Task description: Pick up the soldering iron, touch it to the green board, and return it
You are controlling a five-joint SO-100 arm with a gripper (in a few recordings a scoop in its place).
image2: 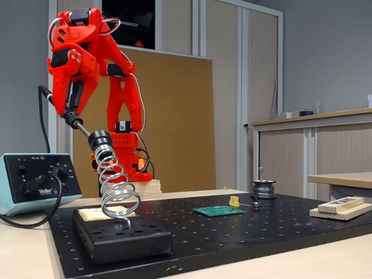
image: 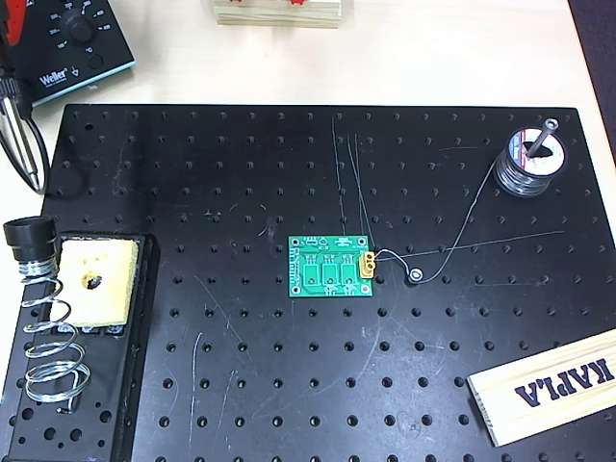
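Observation:
In the fixed view my red gripper (image2: pixel 70 100) is high at the left, shut on the soldering iron (image2: pixel 74 119). The iron slants down to the right. Its thin metal shaft points toward the black collar on top of the coil-spring stand (image2: pixel 116 186). From overhead the soldering iron (image: pixel 26 144) shows as a black tapered handle at the left edge, pointing toward the stand's collar (image: pixel 29 234). The green board (image: pixel 332 267) lies flat mid-plate with its yellow connector on the right edge, far from the iron. The board (image2: pixel 219 210) is untouched.
A black perforated plate (image: pixel 289 173) covers the table. The stand's base holds a yellow sponge (image: pixel 94 281). A Weller station (image: pixel 67 43) sits at the back left, and a solder spool (image: pixel 531 159) at the back right trails wire toward the board. A wooden Kapla block (image: pixel 549 385) lies front right.

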